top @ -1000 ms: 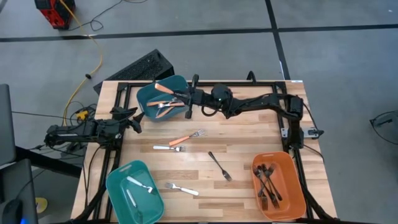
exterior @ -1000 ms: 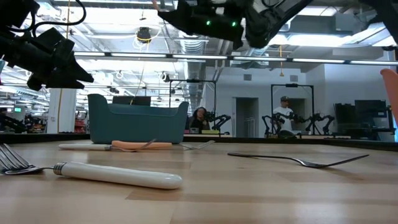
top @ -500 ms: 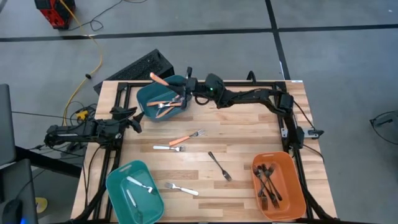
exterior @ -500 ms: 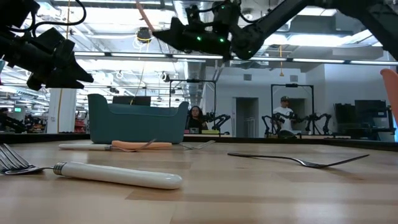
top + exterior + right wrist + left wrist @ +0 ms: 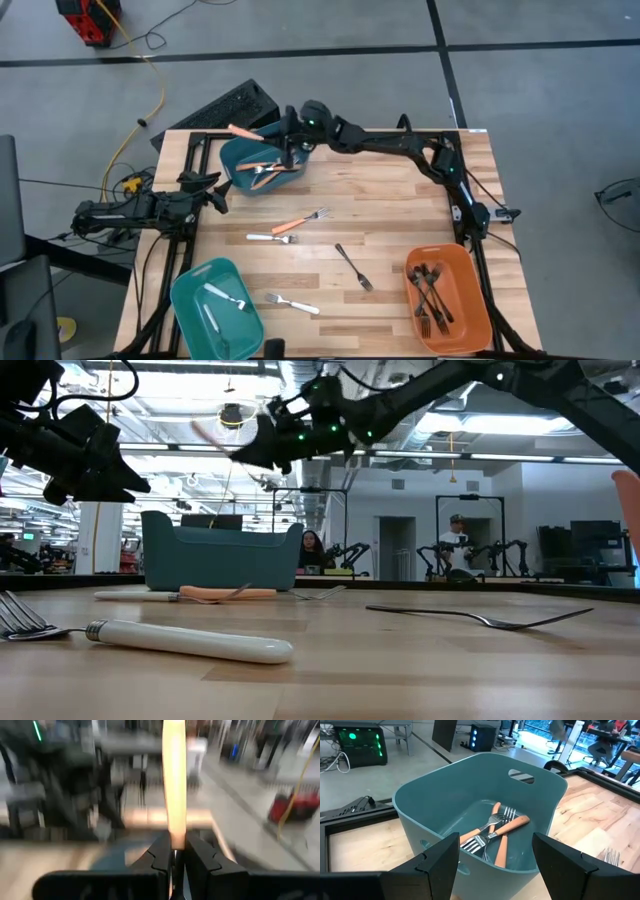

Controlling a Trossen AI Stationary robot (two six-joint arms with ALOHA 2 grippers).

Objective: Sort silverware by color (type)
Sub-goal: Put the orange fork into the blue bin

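Right gripper (image 5: 283, 135) jaws clamped on an orange-handled fork (image 5: 243, 130) above the far teal bin (image 5: 232, 160); mistimed release could drop it outside. Left gripper (image 5: 214, 192) idle beside the bin, jaws apart.

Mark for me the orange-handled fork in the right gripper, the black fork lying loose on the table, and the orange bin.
Orange-handled fork (image 5: 243, 130), high view, on the handle.
Black fork (image 5: 352, 266), high view, mid-shaft.
Orange rectangular plastic bin (image 5: 476, 290), high view, right wall.
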